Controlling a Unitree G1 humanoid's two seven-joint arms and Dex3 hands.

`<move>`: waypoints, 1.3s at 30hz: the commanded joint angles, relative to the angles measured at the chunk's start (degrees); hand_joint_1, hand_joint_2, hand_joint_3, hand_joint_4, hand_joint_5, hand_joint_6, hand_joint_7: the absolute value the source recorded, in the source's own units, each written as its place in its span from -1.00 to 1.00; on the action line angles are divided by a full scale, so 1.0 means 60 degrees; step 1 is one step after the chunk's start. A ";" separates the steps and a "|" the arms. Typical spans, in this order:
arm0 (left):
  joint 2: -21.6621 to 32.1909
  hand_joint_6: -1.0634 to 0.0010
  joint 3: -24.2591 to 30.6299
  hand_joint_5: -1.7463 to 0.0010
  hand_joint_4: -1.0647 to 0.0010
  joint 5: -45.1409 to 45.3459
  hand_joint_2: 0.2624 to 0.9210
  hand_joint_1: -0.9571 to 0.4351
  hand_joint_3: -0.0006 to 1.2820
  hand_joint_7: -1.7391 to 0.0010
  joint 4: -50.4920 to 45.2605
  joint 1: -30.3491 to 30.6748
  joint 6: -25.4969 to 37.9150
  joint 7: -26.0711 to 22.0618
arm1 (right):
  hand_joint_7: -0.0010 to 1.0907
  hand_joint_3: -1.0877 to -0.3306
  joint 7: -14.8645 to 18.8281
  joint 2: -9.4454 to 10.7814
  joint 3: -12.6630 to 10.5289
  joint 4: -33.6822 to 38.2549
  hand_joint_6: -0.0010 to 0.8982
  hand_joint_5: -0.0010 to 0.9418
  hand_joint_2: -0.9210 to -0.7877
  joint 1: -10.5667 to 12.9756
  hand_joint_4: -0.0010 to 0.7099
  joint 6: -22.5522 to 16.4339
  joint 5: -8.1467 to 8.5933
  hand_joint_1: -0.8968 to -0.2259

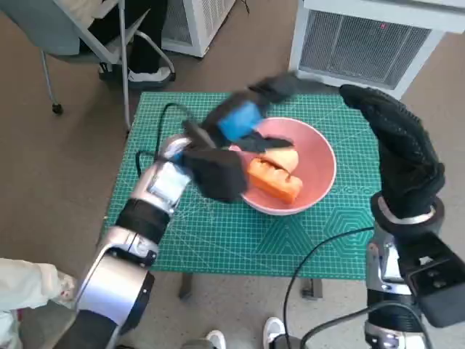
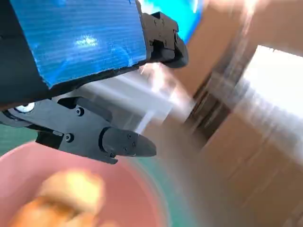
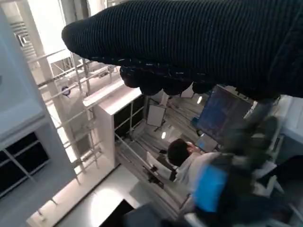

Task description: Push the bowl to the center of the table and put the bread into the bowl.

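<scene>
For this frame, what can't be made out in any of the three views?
- Left hand, head view: motion-blurred, so finger pose and any contact with the bread are unclear.
- Bread, left wrist view: blurred and cut by the edge.
- Pink bowl: its near-left rim is hidden by the left hand in the head view.
- Right hand: right wrist view shows only the glove; fingers hardly visible.

No writing to read anywhere here.
The green cutting mat [image 1: 218, 240] on the table carries pale grid lines and geometric figures, but any numbers or letters on it are too small and blurred to make out; the white appliance [image 1: 367, 36] beyond the table shows only a small red light, no legible label or brand.
</scene>
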 commanded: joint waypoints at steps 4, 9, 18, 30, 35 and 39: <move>-0.0797 0.44 0.1257 0.86 0.15 -0.2872 1.00 -0.13 -0.59 0.40 -0.2115 0.1722 -0.0124 -0.0700 | 0.14 -0.18 -0.0263 -0.0074 -0.0078 -0.0095 -1.00 -0.99 -1.00 -0.0171 -0.21 0.0269 -0.0161 0.07; -0.0992 0.56 0.1451 0.91 0.16 -0.3888 1.00 -0.10 -0.51 0.30 -0.3460 0.2604 0.0244 -0.1182 | 0.13 -0.18 -0.0468 0.0005 -0.0021 -0.0307 -1.00 -0.99 -1.00 -0.0347 -0.21 0.0530 -0.0284 0.06; -0.1076 0.69 0.1642 0.95 0.21 -0.4089 1.00 -0.08 -0.46 0.20 -0.4679 0.3299 0.0446 -0.1311 | 0.14 -0.16 -0.0822 0.0134 0.0077 -0.0376 -1.00 -0.99 -1.00 -0.0697 -0.21 0.0830 -0.0596 0.03; -0.1110 0.72 0.1706 0.97 0.27 -0.3748 1.00 -0.07 -0.41 0.19 -0.5255 0.3531 0.0202 -0.1223 | 0.15 -0.17 -0.0941 0.0094 0.0137 -0.0105 -1.00 -0.99 -1.00 -0.1012 -0.20 0.0927 -0.0653 0.01; -0.1068 0.72 0.1714 0.98 0.29 -0.3559 1.00 -0.08 -0.40 0.18 -0.5289 0.3561 0.0090 -0.1180 | 0.15 -0.17 -0.0991 0.0103 0.0161 -0.0206 -1.00 -0.99 -1.00 -0.1003 -0.19 0.1029 -0.0657 0.02; -0.1061 0.73 0.1738 0.98 0.29 -0.3509 1.00 -0.09 -0.40 0.18 -0.5277 0.3559 0.0054 -0.1194 | 0.15 -0.17 -0.1018 0.0097 0.0175 -0.0274 -1.00 -0.99 -1.00 -0.0985 -0.18 0.1111 -0.0648 0.02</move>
